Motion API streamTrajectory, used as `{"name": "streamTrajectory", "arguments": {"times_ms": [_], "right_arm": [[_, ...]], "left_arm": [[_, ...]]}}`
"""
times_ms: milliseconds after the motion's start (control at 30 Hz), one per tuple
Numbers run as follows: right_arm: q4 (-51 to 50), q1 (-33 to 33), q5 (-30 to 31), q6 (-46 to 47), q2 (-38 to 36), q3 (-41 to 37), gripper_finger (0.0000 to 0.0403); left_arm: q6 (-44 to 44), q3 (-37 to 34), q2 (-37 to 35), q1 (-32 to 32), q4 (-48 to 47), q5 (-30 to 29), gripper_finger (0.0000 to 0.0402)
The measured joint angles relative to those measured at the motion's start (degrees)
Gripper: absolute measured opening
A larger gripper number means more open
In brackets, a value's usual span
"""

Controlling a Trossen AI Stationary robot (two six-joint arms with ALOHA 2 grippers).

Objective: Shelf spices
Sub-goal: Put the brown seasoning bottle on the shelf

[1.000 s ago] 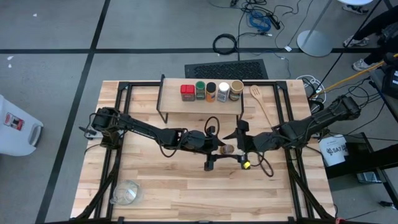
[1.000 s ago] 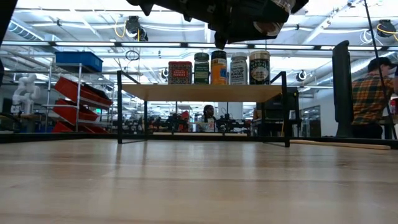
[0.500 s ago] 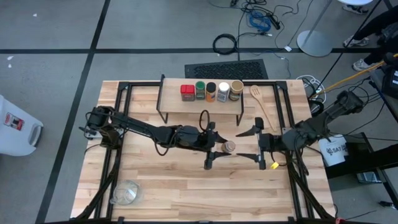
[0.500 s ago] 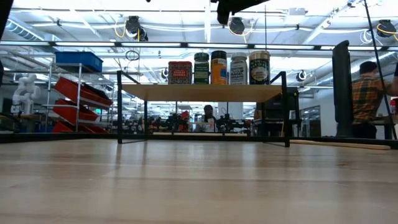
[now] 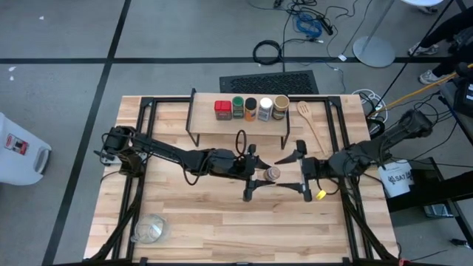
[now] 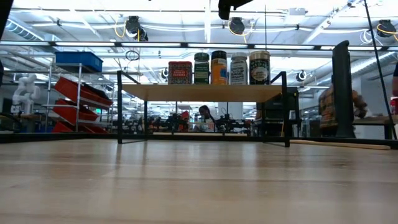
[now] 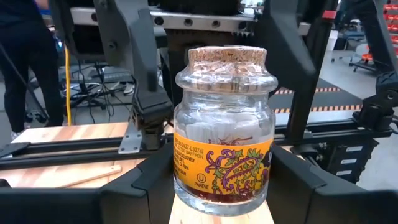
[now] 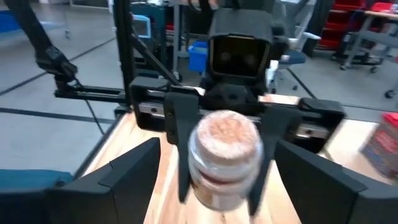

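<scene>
I saw left gripper point(image 5: 257, 176) clamped on cork-lidded jar point(image 5: 273, 174) at frame centre; right gripper point(image 5: 304, 171) spread wide beside it. Five spices point(image 5: 251, 108) stood on shelf point(image 5: 222, 124).

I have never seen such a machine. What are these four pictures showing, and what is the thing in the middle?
This is a robot with two dark arms at a wooden table. One picture looks straight down, one looks level across the tabletop, and two come from cameras on the arms' wrists.

The left tool holds a glass jar with a cork lid above the table. The right tool stands open, facing the jar without touching it.

Behind them stands a small shelf carrying five spice containers in a row. A wooden spoon lies beside the shelf, and a clear glass bowl sits near the table's front corner.
</scene>
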Motion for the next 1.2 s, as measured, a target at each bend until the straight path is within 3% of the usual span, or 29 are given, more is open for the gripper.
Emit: {"name": "streamTrajectory", "arguments": {"times_ms": [333,700,1033,1200], "right_arm": [[3.2,-3.1,-5.0,-1.3,2.9,0.0,0.0283],[2.9,-3.1,-5.0,-1.8,2.8,0.0,0.0158],[2.9,-3.1,-5.0,-1.7,2.8,0.0,0.016],[2.9,-3.1,-5.0,-1.4,2.7,0.0,0.0156]], "left_arm": [[0.0,0.0,0.0,0.0,-0.3,0.0,0.0201],[0.0,0.0,0.0,0.0,-1.0,-0.1,0.0201],[-0.7,0.0,0.0,-0.2,-1.2,-0.1,0.0205],[-3.1,0.0,0.0,-0.2,-1.3,1.9,0.0255]]}}
